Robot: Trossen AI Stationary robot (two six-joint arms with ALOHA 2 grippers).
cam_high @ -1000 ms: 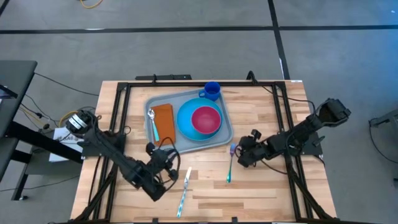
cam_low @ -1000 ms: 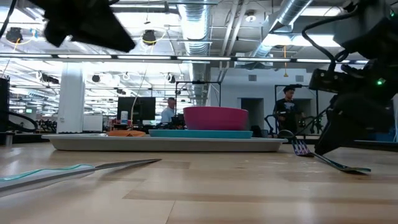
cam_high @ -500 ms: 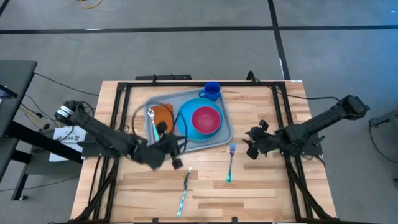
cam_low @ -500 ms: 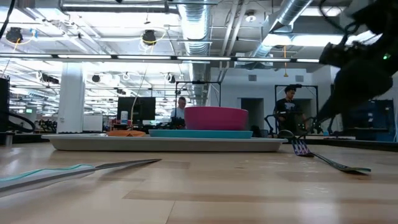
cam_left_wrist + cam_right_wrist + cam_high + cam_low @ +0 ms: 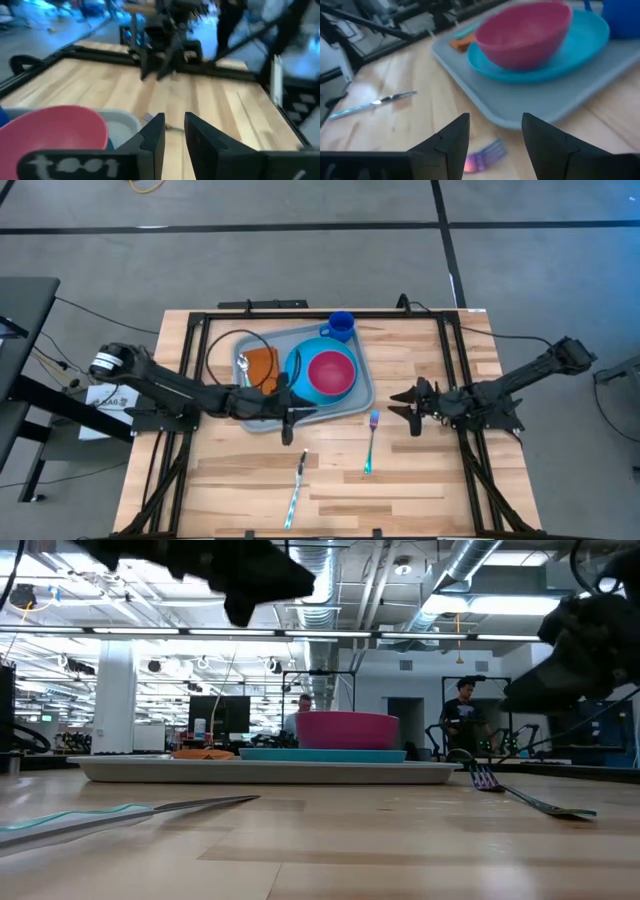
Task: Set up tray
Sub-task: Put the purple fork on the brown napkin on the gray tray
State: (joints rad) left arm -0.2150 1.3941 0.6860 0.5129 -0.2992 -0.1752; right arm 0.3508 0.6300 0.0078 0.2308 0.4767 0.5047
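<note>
The grey-blue tray [image 5: 362,406] lies at the table's far middle. On it rest a bright blue plate [image 5: 300,370] with a pink bowl [image 5: 331,372], a blue cup [image 5: 341,325], a rust-brown napkin [image 5: 262,366] and a spoon [image 5: 243,370]. A knife [image 5: 296,490] and a fork [image 5: 371,442] lie flat on the wood nearer the front. My left gripper [image 5: 305,413] hovers over the tray's near rim, pointing toward the table's right, with a narrow empty gap [image 5: 174,122] between its fingers. My right gripper [image 5: 398,406] stands open and empty right of the tray, above the fork's head [image 5: 482,159].
A black frame [image 5: 300,315] runs around the table top. Bare wood lies along the near edge on both sides of the knife and fork. Beyond the table, people stand in the room [image 5: 462,710].
My left gripper has swung up from beside the knife toward the table's far side and right, coming over the tray's near rim and tipping from downward to almost level. My right gripper has risen beside the fork's head. Knife and fork have stayed put.
</note>
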